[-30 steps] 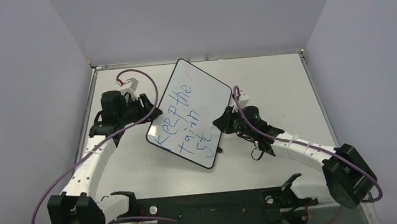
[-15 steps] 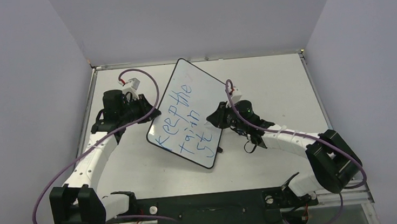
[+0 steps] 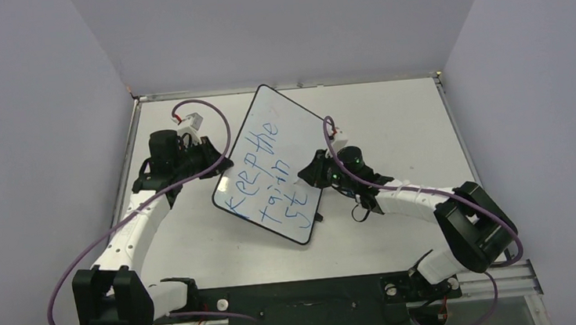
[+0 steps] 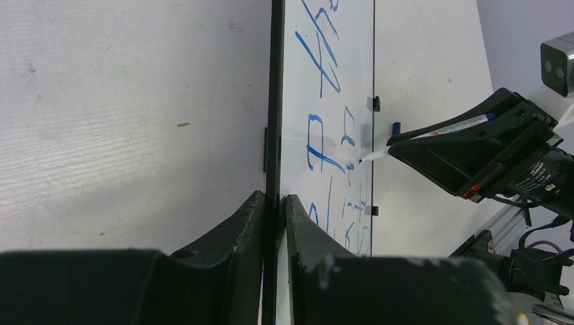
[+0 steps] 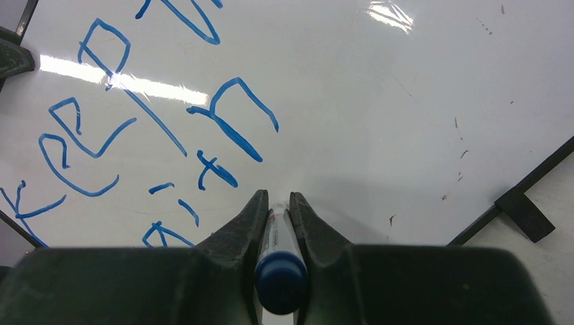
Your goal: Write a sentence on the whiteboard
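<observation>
**A:** Right, the board (image 3: pixel 302 134) lies cornerwise in the middle of the desk (image 3: pixel 398 113), between the two arms, with one corner pointing at the far edge.

**B:** And the left end effector (image 4: pixel 274 198) is on it. The fingers are pressed onto the black rim at the board's left side, one above and one below, pinching the board.

**A:** Over on the other side, the right end effector (image 5: pixel 277 202) is clamped tight on a marker (image 5: pixel 279 261). Its blue butt end faces the wrist camera, and the barrel runs out between the fingers.

**B:** From the left wrist you can see the marker's white tip right down on the board's surface, close beside the blue strokes.

**A:** Now the sentence (image 3: pixel 266 176). It's blue handwriting in three slanted lines running across the board, reading roughly "Keep the", then "train", then "st" nearest the arms' bases.

**B:** The right arm reaches in over the board's right edge, and the marker comes down near the end of the middle line.
</observation>
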### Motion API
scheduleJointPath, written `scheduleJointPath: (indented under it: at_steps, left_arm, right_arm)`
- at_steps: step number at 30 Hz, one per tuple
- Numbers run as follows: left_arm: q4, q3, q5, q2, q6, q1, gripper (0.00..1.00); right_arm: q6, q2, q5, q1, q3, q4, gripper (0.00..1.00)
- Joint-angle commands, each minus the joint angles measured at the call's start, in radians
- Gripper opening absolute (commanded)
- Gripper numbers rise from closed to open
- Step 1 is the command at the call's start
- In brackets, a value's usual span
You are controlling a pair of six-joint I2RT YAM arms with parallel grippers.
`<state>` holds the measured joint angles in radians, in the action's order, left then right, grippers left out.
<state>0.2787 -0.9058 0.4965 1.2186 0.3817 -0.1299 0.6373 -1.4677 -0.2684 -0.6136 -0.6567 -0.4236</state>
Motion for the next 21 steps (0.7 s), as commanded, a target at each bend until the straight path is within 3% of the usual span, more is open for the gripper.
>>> scheduleJointPath:
  at_steps: [1,21]
  left_arm:
    - [-0.036,-0.041,0.026,0.007,-0.020,-0.005,0.08]
    - [-0.037,-0.040,0.031,0.006,-0.021,-0.005,0.04]
  right_arm:
    - [-0.040,0.005,0.055,0.011,-0.011,0.032,0.00]
    - [-0.079,0.073,0.115,0.015,0.109,0.125,0.00]
